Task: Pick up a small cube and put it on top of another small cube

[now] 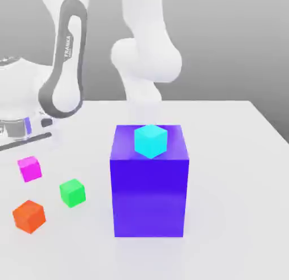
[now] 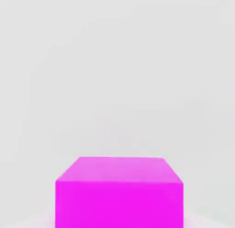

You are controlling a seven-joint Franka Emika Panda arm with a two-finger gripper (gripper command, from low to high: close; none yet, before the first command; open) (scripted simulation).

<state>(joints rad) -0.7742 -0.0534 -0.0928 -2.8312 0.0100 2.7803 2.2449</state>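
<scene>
The gripper [image 2: 119, 217] is near the magenta cube [image 1: 30, 169], at the exterior view's left. Best lift straight up, gently, clearing the green cube [image 1: 73, 193], lower and nearer the frame's centre, before centring above it.

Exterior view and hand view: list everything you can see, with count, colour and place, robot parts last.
magenta cube: one, magenta-pink, at the exterior view's left; also close up in the hand view
green cube: one, bright green, between the magenta cube and the big block
orange cube: one, orange-red, nearer the camera than the magenta cube
big block: one, blue-violet, near the middle
cyan cube: one, cyan, on top of the big block
table: one, white, under the big block
backdrop: one, grey, behind the table
robot arm: one, white with dark grey trim, upper left and centre
</scene>
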